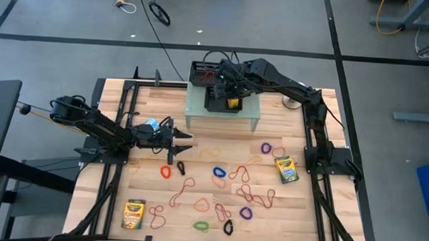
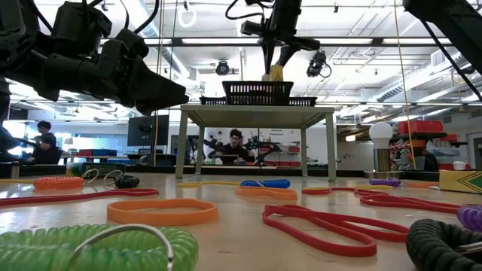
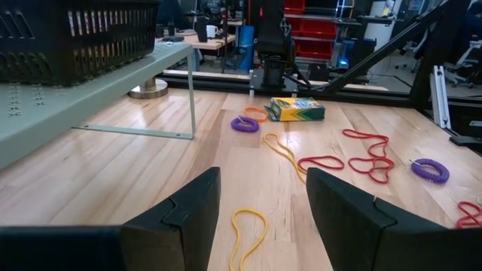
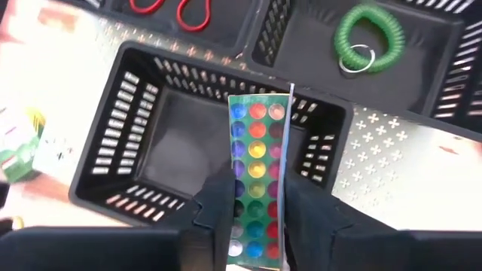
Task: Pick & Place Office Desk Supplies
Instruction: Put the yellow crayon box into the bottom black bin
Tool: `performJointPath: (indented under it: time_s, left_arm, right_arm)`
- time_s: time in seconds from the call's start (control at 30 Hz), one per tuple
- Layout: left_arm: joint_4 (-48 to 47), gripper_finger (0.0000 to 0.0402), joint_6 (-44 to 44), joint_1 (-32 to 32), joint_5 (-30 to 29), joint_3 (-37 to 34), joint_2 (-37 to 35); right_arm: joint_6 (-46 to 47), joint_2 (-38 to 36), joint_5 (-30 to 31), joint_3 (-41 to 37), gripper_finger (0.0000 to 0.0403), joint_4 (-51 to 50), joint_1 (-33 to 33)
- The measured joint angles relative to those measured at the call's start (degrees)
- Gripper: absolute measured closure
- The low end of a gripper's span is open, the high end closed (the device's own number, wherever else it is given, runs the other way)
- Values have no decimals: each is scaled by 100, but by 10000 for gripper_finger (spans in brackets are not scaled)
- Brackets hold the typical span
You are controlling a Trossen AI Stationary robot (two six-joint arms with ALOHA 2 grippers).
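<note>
Right gripper (image 4: 256,207): fingers pinched on a crayon box (image 4: 258,177), held end-down over the square black mesh tray (image 4: 135,113) that stands on the pale green riser (image 1: 222,115).
Box position: above the tray's open middle, not yet on its floor; the box's lower end sticks out past the fingers.
Doing it well: judged from here, lower straight down, keeping the box clear of the tray walls, and let go only once it rests on the floor.
Risk: released upright, the narrow box could tip against a wall.
Neighbouring tray: a green coil band (image 4: 369,34) already lies there.
Left gripper (image 3: 260,218): fingers spread and empty, low over the table near a yellow band (image 3: 248,233).
Left to do: boxes (image 1: 286,168) and loose bands on the wood.
</note>
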Motion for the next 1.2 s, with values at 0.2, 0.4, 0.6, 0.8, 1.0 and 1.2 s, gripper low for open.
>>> performJointPath:
  time_s: [0.2,0.4,0.6,0.8,1.0,1.2]
  left_arm:
    - [2,197,-3,-1,2,0,0]
    - [-27,197,-3,-2,2,0,0]
    - [-26,197,-3,-2,2,0,0]
    - [-24,197,-3,-2,2,0,0]
    - [-26,197,-3,-2,2,0,0]
    - [-27,197,-61,-2,-57,0,0]
  right_arm:
    - [370,0,84,0,307,5,-2]
    - [584,0,151,0,307,-54,0]
    - [685,-2,348,0,307,-122,15]
    - [664,-4,367,0,307,-190,17]
    - [551,-11,365,0,301,-190,17]
    - [412,-13,417,0,258,-186,17]
